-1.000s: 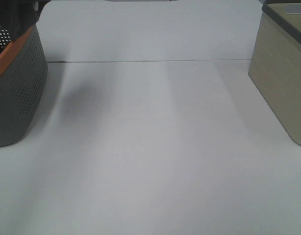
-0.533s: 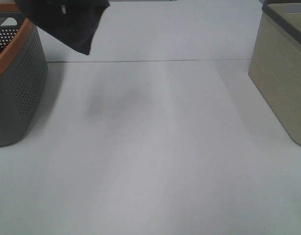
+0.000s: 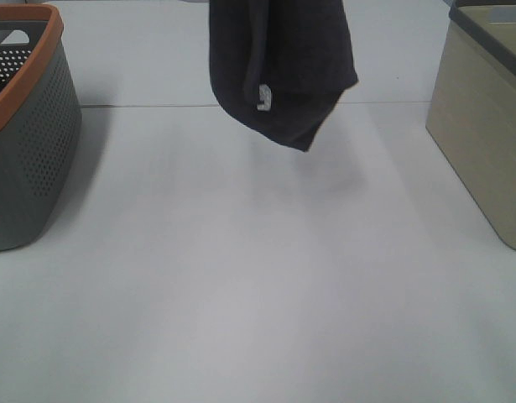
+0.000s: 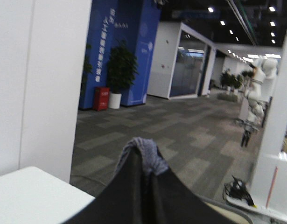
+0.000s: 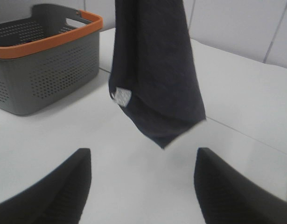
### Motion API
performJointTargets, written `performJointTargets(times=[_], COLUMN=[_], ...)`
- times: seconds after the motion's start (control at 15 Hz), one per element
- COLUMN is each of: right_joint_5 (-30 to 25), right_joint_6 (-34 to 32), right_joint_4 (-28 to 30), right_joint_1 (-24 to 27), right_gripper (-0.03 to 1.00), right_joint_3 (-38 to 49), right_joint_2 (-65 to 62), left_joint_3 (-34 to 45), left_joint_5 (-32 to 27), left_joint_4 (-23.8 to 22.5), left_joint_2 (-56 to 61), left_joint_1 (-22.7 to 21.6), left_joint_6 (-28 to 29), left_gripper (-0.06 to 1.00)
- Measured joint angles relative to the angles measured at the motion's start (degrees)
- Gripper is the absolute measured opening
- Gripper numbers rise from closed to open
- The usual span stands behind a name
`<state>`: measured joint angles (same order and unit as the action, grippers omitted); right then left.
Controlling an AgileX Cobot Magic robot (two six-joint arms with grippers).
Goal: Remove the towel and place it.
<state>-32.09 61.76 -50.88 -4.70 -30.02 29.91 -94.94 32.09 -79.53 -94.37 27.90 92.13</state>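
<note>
The dark navy-grey towel (image 3: 278,67) hangs in the air over the far middle of the white table, its lowest corner clear of the surface, with a small white tag (image 3: 263,96) showing. Its top runs out of the exterior high view, so the gripper holding it is hidden there. In the left wrist view my left gripper (image 4: 145,175) is shut on a bunched fold of the towel (image 4: 142,148). The right wrist view shows the towel (image 5: 152,70) hanging ahead of my right gripper (image 5: 143,186), which is open, empty and well above the table.
A grey perforated basket with an orange rim (image 3: 27,92) stands at the left edge and also shows in the right wrist view (image 5: 45,60). A beige bin (image 3: 484,143) stands at the right edge. White table (image 3: 258,294) lies between them.
The towel has travelled right from above the basket to the middle of the table's far side and now hangs lower and longer. The baskets have not moved.
</note>
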Motion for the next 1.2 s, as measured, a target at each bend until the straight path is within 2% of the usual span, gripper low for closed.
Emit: performJointTargets(times=[0.13,0.27,0.4,0.6,0.73,0.8,0.87,0.93,1.07,1.2], right_joint_5=[-0.5,-2.9,-4.7,-4.4,0.4,13.3,21.5,26.9,29.7,29.7], right_joint_6=[14.2,24.4,30.5,33.7,37.2,42.8,46.1,49.2,51.6,51.2], right_joint_4=[-12.2,-22.5,-26.9,-30.1,-33.5,-39.5,-44.2,-46.5,-48.0,-48.4], right_joint_1=[0.0,0.0,0.0,-0.2,-5.3,-15.5,-21.3,-24.9,-28.4,-29.9], right_gripper=[0.63,0.60,0.59,0.58,0.58,0.58,0.58,0.58,0.58,0.58], right_joint_3=[0.0,0.0,0.0,0.0,0.0,0.0,0.0,-0.1,-0.9,-4.1], right_joint_2=[6.0,13.6,19.9,26.4,28.7,31.3,32.9,34.1,36.2,38.7], left_joint_3=[0.0,0.0,0.0,2.1,5.9,7.3,7.3,7.3,7.3,7.3], left_joint_5=[4.1,4.8,4.5,-0.1,-6.2,-10.9,-13.3,-16.2,-19.8,-24.1], left_joint_4=[-10.0,-15.8,-18.8,-20.2,-20.4,-20.6,-20.6,-20.6,-20.5,-20.5], left_joint_2=[0.0,-0.1,-0.1,-0.1,-0.1,-0.2,-0.2,-0.1,-0.1,-0.1], left_joint_1=[0.0,0.0,0.0,0.0,0.0,0.1,0.7,2.1,4.6,7.8], left_joint_6=[7.9,13.0,16.6,20.7,21.5,22.8,22.8,22.8,22.5,21.9], left_gripper=[0.00,0.00,0.00,0.00,0.00,0.00,0.00,0.00,0.00,0.00])
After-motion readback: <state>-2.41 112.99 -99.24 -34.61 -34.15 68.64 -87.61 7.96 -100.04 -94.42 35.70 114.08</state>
